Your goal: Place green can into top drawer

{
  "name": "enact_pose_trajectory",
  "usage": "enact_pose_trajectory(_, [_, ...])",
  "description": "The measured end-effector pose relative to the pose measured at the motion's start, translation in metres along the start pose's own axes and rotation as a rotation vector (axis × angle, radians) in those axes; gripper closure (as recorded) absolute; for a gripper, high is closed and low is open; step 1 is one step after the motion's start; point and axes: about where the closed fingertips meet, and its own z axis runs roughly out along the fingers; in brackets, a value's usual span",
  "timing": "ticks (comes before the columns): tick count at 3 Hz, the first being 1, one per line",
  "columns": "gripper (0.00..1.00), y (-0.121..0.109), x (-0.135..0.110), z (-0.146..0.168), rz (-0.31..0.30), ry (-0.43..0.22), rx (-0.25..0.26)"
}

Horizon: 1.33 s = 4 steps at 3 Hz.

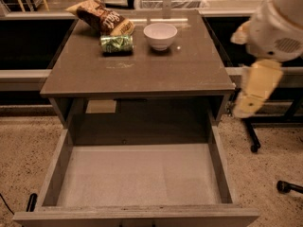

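Green can (116, 43) on cabinet top (142, 72), well apart from gripper (247, 107) at right; gripper open and empty.

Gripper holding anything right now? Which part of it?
Nothing: the green can lies on the cabinet top; the gripper hangs off to its right, apart.

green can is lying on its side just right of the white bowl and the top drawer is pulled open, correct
Not quite. The camera view shows the green can lying on its side just left of the white bowl, not right. The top drawer is pulled open, as said. The hand hangs to the right of the cabinet, away from the can.
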Motion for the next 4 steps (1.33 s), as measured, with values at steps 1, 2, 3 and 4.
enact_pose_trajectory(1, [0.0,-0.013,-0.094,0.052,-0.157,-0.032,-0.046])
enact_pose_trajectory(2, [0.0,-0.01,-0.138,0.067,-0.243,-0.049,-0.069])
enact_pose_trajectory(3, [0.0,-0.01,-0.138,0.068,-0.243,-0.048,-0.069])
enact_pose_trajectory(4, [0.0,-0.04,-0.139,0.086,-0.248,0.038,-0.066])
